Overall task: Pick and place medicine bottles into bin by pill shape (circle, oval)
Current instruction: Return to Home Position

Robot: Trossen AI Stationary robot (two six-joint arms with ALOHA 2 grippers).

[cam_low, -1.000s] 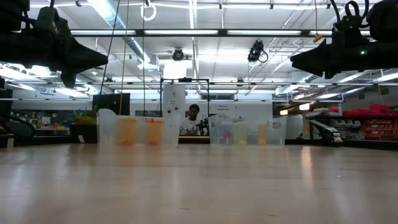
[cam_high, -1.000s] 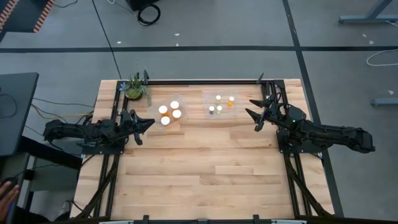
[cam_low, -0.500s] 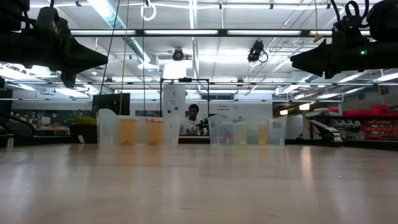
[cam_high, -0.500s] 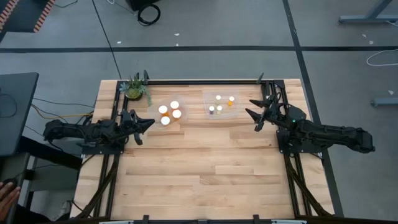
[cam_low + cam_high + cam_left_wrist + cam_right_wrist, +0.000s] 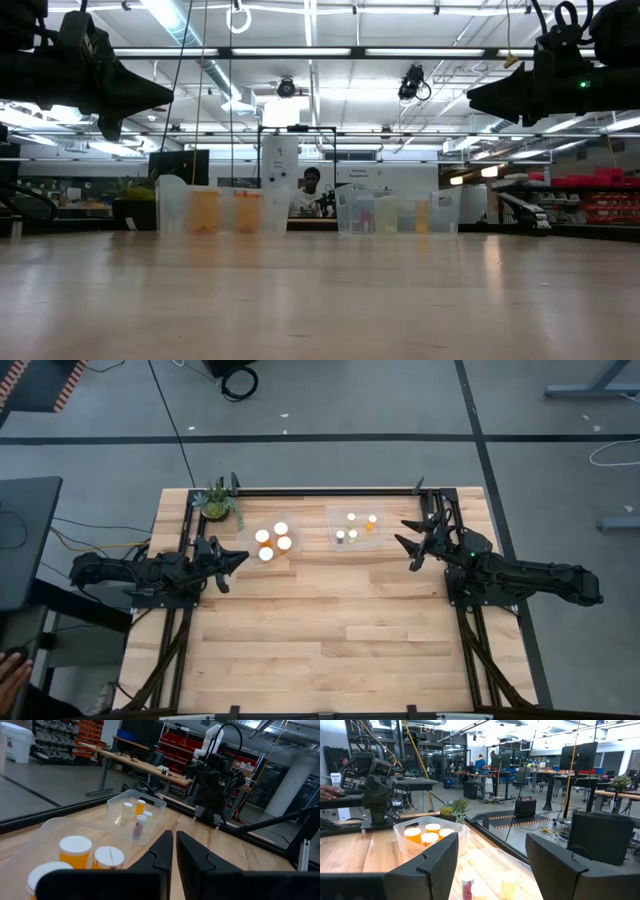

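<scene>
Several wide-capped orange bottles [image 5: 272, 541] stand in a clear bin [image 5: 266, 557] at the far left-middle of the table. Several narrower bottles [image 5: 354, 528] stand in a second clear bin [image 5: 335, 514] to its right. My left gripper [image 5: 238, 559] hovers shut and empty just left of the wide-cap bin; the left wrist view shows its fingertips [image 5: 175, 837] closed, with the wide caps [image 5: 75, 846] close by. My right gripper [image 5: 405, 538] hovers open and empty right of the narrow-bottle bin; its fingers [image 5: 440, 855] stand wide apart.
A small green potted plant [image 5: 216, 502] stands at the table's far left corner. A black frame [image 5: 330, 490] runs along the far edge. Bare wooden tabletop [image 5: 330, 630] spreads across the near half. A person's hand [image 5: 10, 670] shows off the table at the near left.
</scene>
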